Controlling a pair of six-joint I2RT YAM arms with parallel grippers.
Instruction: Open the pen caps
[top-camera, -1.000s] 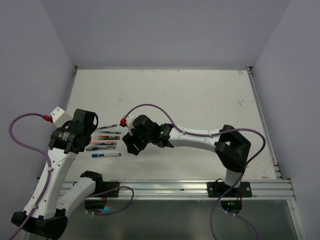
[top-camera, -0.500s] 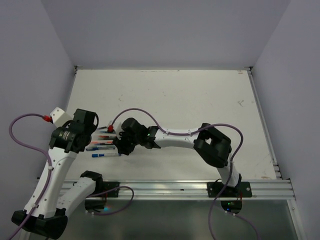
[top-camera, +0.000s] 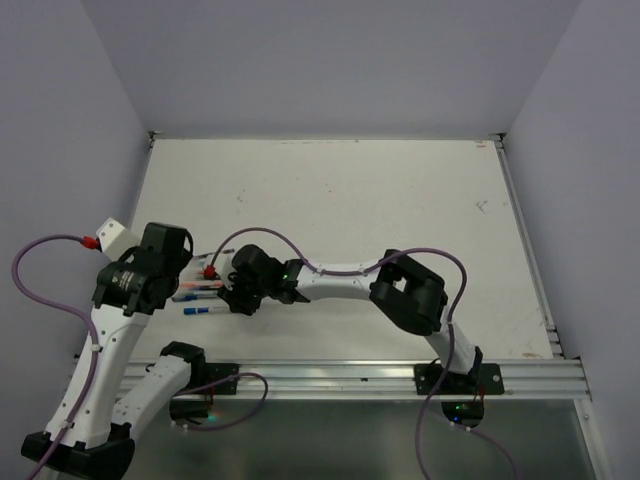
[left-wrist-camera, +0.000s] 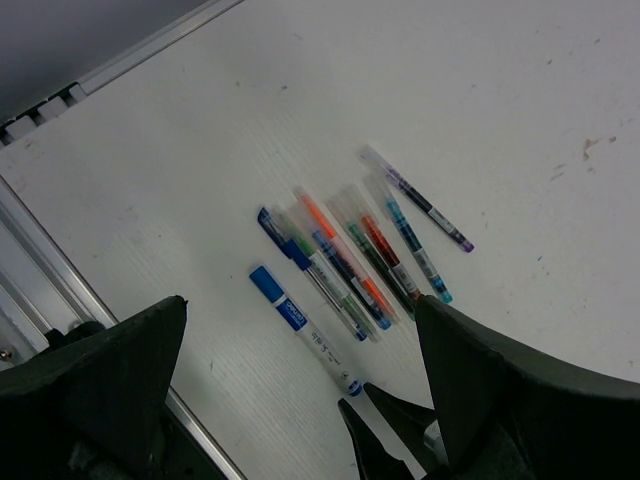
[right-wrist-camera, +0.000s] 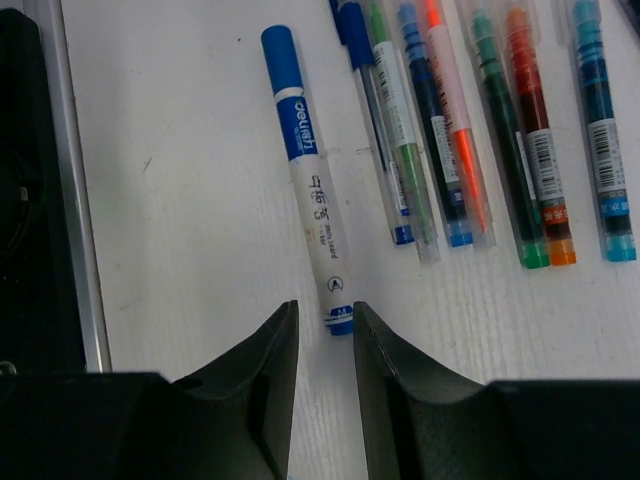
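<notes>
Seen from above, the right gripper (top-camera: 237, 298) had swung further toward the left arm than a second before, from beside the row of pens (top-camera: 205, 290) to over its near end. The left gripper (top-camera: 165, 285) had barely shifted and hung at the row's other end. The blue cap (top-camera: 189, 311) sat on the end of the white marker (top-camera: 212, 309) farthest from the right gripper. The jaws of both grippers were too small to read here. The white table (top-camera: 400, 200) was scuffed, with lilac-grey walls (top-camera: 320, 60) around it and an aluminium rail (top-camera: 400, 372) along its near edge.

From the left wrist, the left gripper (left-wrist-camera: 300, 300) was spread wide and held nothing. The pens lay ahead of it, the blue cap (left-wrist-camera: 268, 285) and the pale caps (left-wrist-camera: 372, 157) all seated. The right gripper's fingertips (left-wrist-camera: 372, 398) sat just beside the marker's tail.

From the right wrist, the right gripper (right-wrist-camera: 325, 305) stood narrowly parted, with the marker's (right-wrist-camera: 320, 230) tail end in the gap. Whether it touched, I could not tell. The blue cap (right-wrist-camera: 285, 60) lay at the far end, straight ahead of the fingertips.
</notes>
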